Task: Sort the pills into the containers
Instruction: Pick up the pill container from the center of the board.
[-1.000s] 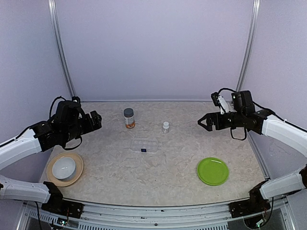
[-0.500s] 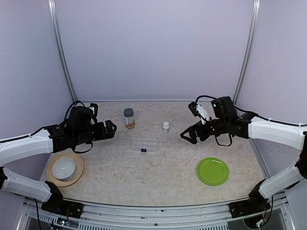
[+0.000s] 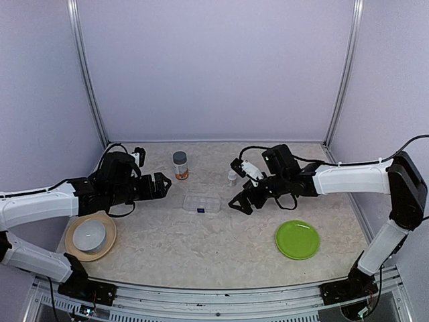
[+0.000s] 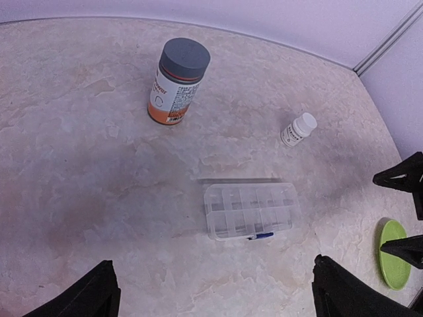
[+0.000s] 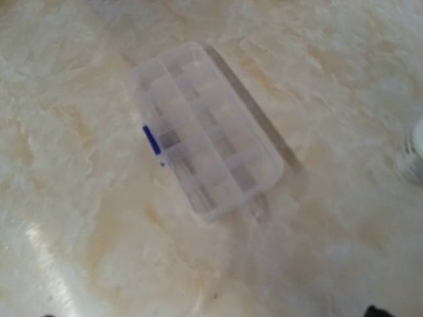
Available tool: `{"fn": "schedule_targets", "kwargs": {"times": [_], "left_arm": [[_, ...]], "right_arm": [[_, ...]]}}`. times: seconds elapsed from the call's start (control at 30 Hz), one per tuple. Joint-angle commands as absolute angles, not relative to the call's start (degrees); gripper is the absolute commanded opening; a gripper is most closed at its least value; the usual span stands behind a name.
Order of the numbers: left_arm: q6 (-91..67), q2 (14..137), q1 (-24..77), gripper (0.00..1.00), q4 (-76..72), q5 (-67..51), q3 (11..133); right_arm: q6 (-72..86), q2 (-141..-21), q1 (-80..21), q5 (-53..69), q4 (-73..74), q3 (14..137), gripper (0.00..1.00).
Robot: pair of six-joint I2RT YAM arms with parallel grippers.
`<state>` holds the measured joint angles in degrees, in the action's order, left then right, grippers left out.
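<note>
The clear bottle [image 3: 179, 165] [image 4: 177, 80] with a gray cap and white-and-orange label stands at the back. The small white-capped vial [image 3: 232, 176] [image 4: 299, 129] [image 5: 415, 155] stands to its right. A clear compartment box [image 3: 202, 203] [image 4: 250, 210] [image 5: 205, 129] with a blue clasp lies closed between my grippers. My left gripper [image 3: 161, 185] [image 4: 215, 297] hovers open, left of the box. On the box's right, my right gripper [image 3: 240, 201] [image 5: 211, 314] also hangs open and empty. Pills are out of view; I cannot tell what the containers hold.
A flat green plate [image 3: 297, 239] [image 4: 391, 254] lies at the front right. A white bowl [image 3: 89, 235] on a tan plate sits at the front left. Purple walls close in the back and sides.
Both arms have swung inward from the sides toward the compartment box, the right one further. Both grippers stayed open. Nothing on the table moved.
</note>
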<state>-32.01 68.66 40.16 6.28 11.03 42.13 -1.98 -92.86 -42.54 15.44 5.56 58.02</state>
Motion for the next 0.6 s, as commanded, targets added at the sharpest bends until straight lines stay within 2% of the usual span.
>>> {"fn": "schedule_targets", "kwargs": {"times": [0.0,0.57], "left_arm": [[-31.84,68.03,40.86,0.99,3.91,9.86,40.76],[-32.26,67.71,41.18,0.99,2.16,8.53,39.59]], "right_arm": [[-5.59,-97.41,-43.67,15.48,3.26,61.67,1.00],[-16.71,-107.65,-44.82,14.36,4.79,71.26,1.00]]}}
